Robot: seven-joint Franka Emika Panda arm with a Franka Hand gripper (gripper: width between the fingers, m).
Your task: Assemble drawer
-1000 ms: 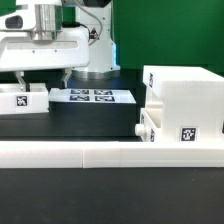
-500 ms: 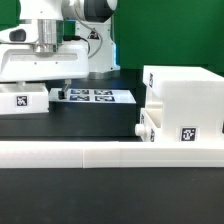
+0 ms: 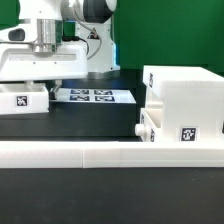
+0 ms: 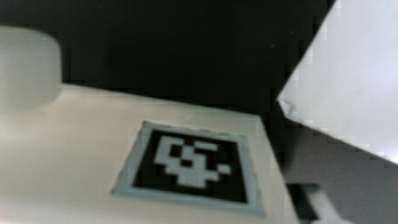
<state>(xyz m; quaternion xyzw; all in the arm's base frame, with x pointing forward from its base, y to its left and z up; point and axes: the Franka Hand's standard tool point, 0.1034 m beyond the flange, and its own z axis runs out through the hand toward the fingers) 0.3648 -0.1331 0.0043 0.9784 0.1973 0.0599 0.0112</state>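
The big white drawer casing (image 3: 185, 98) stands at the exterior view's right, with a tag on its front. A small knobbed tray (image 3: 146, 125) sits in its lower left side. A second small white tray (image 3: 22, 101) with a tag lies at the exterior view's left. My gripper (image 3: 38, 88) hangs low right over this tray, jaws open, one finger (image 3: 57, 86) showing just past the tray's right end. The wrist view shows the tray's tagged side (image 4: 187, 165) very close and its round knob (image 4: 25, 62). The fingertips are not clear there.
The marker board (image 3: 92, 96) lies flat between the left tray and the casing. A long low white wall (image 3: 110, 152) runs across the front. The arm's white base (image 3: 95, 50) stands behind the marker board.
My gripper has come down from above the left tray until its fingers reach the tray's level. The tray and casing have not moved.
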